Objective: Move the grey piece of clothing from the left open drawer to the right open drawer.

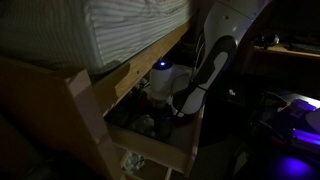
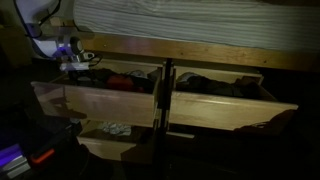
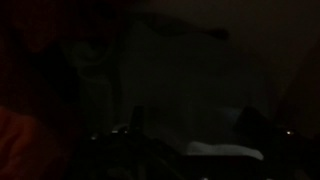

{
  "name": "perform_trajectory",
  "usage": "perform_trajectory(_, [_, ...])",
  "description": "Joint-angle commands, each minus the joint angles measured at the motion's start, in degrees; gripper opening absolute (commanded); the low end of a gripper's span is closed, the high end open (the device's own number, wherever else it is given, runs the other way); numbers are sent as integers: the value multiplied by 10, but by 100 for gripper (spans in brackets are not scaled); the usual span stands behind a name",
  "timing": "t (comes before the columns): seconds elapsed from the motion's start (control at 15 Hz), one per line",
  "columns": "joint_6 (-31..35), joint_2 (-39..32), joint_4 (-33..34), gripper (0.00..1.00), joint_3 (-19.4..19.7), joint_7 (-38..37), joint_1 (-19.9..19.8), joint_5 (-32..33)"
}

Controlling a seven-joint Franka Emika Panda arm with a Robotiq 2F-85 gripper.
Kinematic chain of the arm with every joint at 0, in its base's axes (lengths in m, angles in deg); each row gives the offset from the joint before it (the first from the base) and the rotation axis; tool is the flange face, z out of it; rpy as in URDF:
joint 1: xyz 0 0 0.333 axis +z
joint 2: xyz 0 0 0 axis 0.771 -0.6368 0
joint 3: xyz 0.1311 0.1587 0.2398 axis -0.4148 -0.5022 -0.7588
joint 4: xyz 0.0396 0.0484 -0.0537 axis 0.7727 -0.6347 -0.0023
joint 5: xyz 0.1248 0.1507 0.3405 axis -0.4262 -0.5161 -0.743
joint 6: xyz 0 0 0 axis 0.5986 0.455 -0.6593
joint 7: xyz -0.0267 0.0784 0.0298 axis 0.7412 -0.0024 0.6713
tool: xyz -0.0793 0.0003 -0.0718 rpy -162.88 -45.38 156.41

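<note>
1. Over the left open drawer (image 2: 95, 100), the arm (image 1: 215, 60) is coming down from above. It is bending at the wrist so that the hand (image 1: 160, 85) is pointing into the drawer's left end, about midway between the bed rail (image 2: 200, 52) and the front wall.
2. Hand state: cannot tell. Both exterior views are dim, and the wrist view is showing only black shapes.
3. Clearance: the mattress (image 1: 120, 30) is beside the hand, behind the bed rail. The drawer's front wall is standing well apart from the hand, toward the camera.
4. The right open drawer (image 2: 230, 105) is sitting just beside the left one, pulled out about as far. A thin post is standing between them, and dark cloth is lying inside.
5. A lower drawer (image 2: 110, 145) is also standing open beneath.
6. The grey piece of clothing (image 1: 143, 122) is showing as a dull crumpled heap in the left drawer, near the hand. Contact cannot be told.
7. A red item (image 2: 120, 80) is lying beside it.
</note>
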Motion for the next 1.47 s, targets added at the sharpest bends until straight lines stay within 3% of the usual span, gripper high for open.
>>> perform_trajectory(0.0, [-33,-33,52,74,15,1,15,-6])
perform_trajectory(0.4, [-106,-61,109,33,-3,20,-10,-14])
perform_trajectory(0.53, [-208,-53,130,19,-13,29,-25,-30])
perform_trajectory(0.73, [-339,-20,140,1,6,5,-26,-40])
perform_trajectory(0.93, [-467,35,132,4,-10,32,-65,-52])
perform_trajectory(1.07, [-496,86,103,4,-14,39,-91,-62])
perform_trajectory(1.27, [-491,165,52,4,-11,28,-119,-73])
perform_trajectory(1.4, [-453,227,-3,4,-10,18,-139,-82])
